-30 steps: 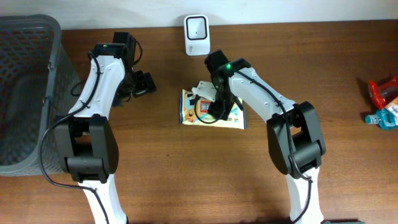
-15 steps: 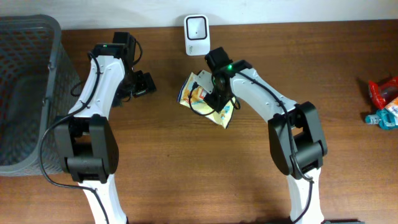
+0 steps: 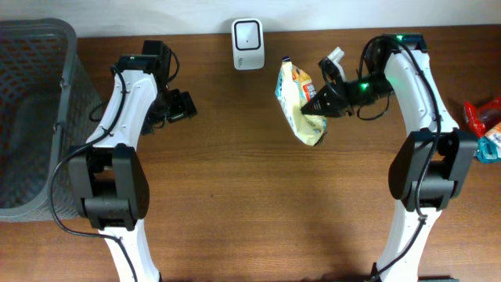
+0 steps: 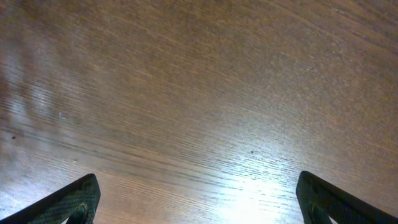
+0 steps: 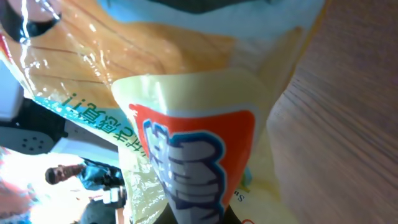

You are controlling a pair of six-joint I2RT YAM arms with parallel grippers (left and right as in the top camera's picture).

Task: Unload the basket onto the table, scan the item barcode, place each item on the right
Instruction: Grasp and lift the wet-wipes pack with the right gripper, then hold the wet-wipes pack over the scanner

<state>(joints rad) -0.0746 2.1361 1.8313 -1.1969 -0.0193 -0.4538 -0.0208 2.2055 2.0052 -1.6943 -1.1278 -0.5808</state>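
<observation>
Lifted off the table (image 3: pixel 235 204) since the earlier frame, the snack bag (image 3: pixel 297 98) hangs pinched in the right gripper (image 3: pixel 319 103) near the scanner (image 3: pixel 247 34) at the rear edge, the left gripper (image 3: pixel 180 106) spread and empty; pickup looks done, while presenting the barcode apparently remains.

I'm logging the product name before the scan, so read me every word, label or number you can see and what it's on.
Snack bag, teal print along its side: turned and blurred, unreadable.
Same bag, large white letters on the red panel: too blurred to read.
Scanner: no text visible.
Packages at the table's right edge: too small.
</observation>
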